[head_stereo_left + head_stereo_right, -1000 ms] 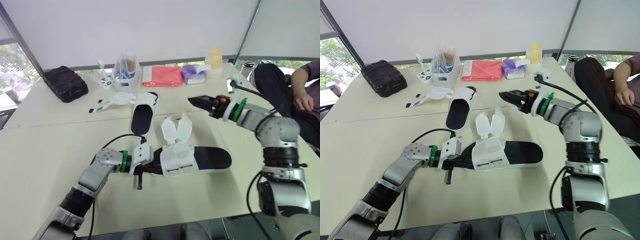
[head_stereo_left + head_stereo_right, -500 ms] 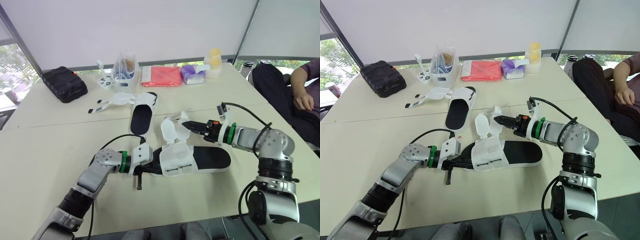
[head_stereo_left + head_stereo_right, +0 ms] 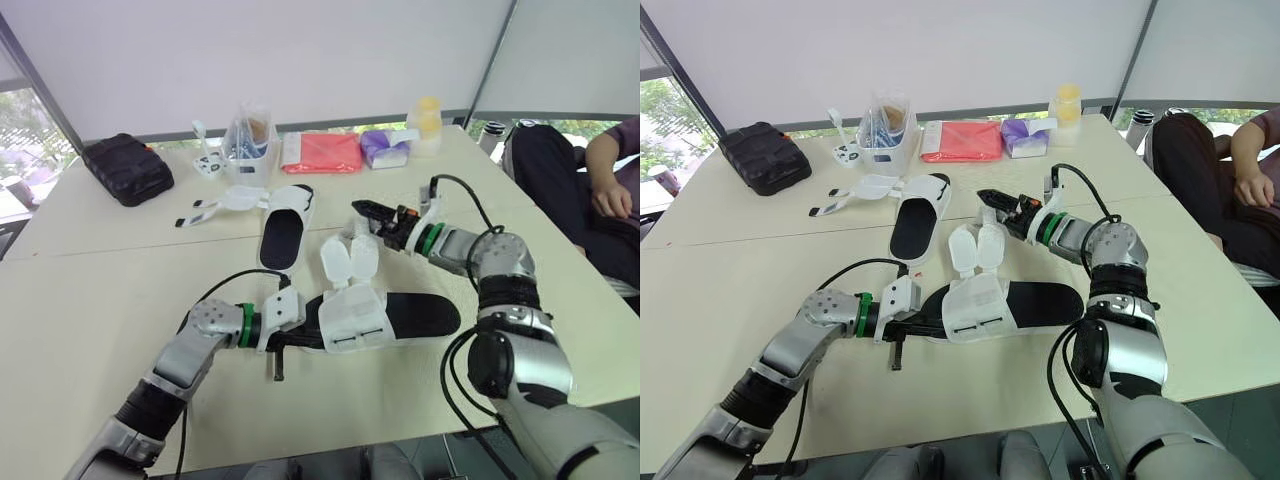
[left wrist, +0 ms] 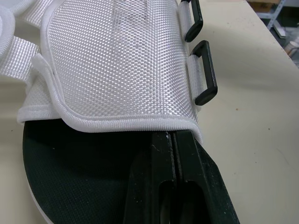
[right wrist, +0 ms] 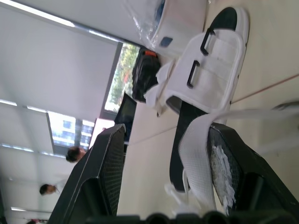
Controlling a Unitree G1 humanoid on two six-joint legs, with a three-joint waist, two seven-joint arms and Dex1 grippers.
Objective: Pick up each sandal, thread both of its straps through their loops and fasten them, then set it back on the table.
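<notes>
Neither sandal is fastened yet. The far sandal [image 3: 285, 232], lying mid-tabletop toward the far edge, is seen with its straps thrown open. The left gripper [image 3: 283, 338] is pressed shut at the end of the near sandal [image 3: 420, 315], which lies toward the near edge. This sandal has a white woven upper and a black sole. Its loops [image 4: 205, 79] are empty and its straps [image 3: 348, 260] stand unthreaded. One strap is flanked, not pinched, by the spread fingers of the right gripper [image 3: 360, 208].

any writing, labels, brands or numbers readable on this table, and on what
No text can be read here.
Purple wrapped pack: any print too small to read.
Flat red packet: no print visible.
Small white item with dark marks beside the clear tub: too small to read.
White woven sandal upper: no brand or number shows.
</notes>
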